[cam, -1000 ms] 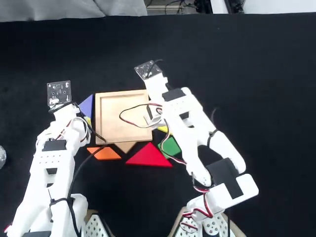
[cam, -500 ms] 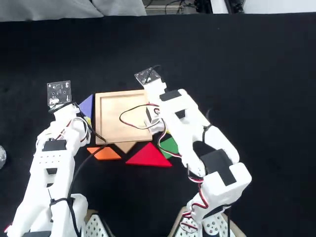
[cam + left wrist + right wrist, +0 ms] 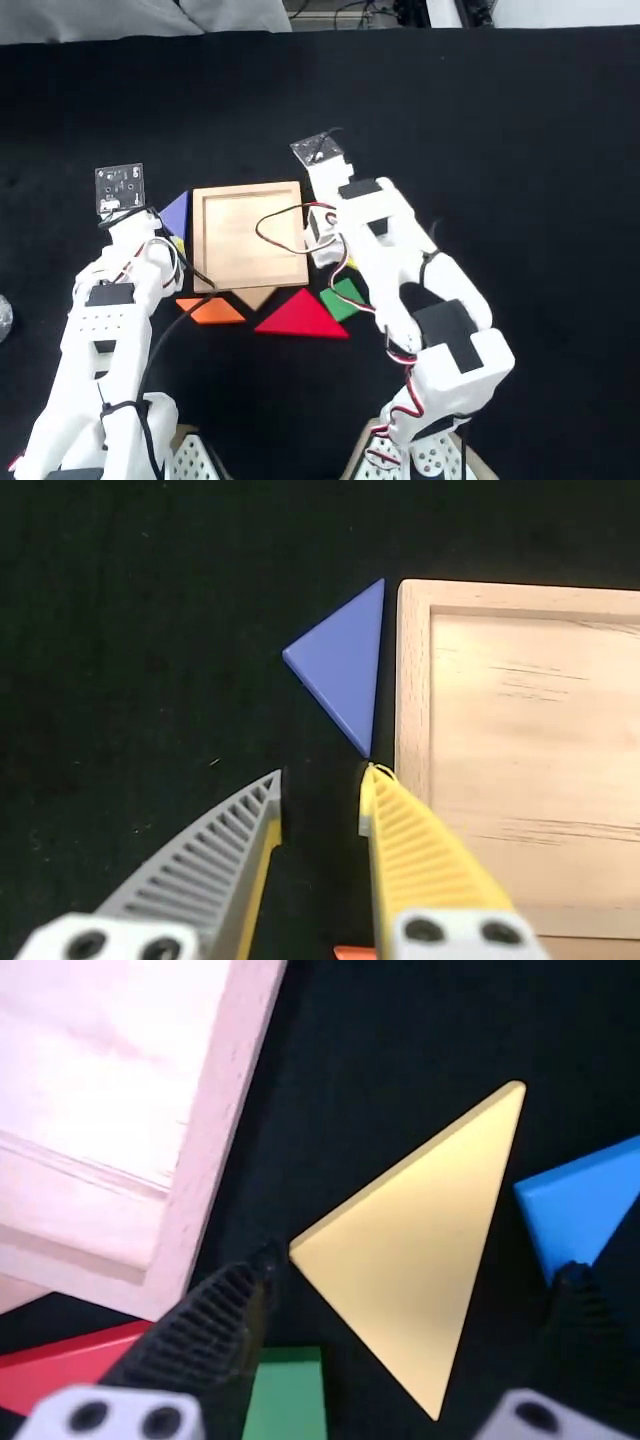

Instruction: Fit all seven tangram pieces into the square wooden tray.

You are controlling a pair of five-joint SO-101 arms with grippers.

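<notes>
Lying nearest the arm bases on the black counter (image 3: 520,150), the red triangle (image 3: 300,315) and the orange parallelogram (image 3: 210,311) sit just in front of the wooden tray (image 3: 250,188). A wood-coloured triangle (image 3: 254,296) lies between them, right against the tray's near rim. A green piece (image 3: 345,297) lies just to the right of the red triangle, partly under the right arm.

A little farther out, the right gripper (image 3: 420,1265) hangs beside the tray's right rim with its fingers spread wide. The yellow triangle (image 3: 400,1250) lies flat on the counter between them — one corner sits just beside the fingertip on the tray side. I cannot tell whether either finger touches it. A blue piece (image 3: 575,1210) lies close to the yellow triangle on the side away from the tray, just beside the other fingertip.

On the tray's left side the left gripper (image 3: 322,778) is parted by a narrow gap and holds nothing. The violet triangle (image 3: 345,675) lies just ahead of its fingertips — its nearest corner meets the tip of the yellow finger (image 3: 410,850). One edge of the violet triangle runs just beside the tray's outer left rim, up to the far-left corner. The tray shows its bare wooden floor, and every piece in sight lies outside it on the counter.
</notes>
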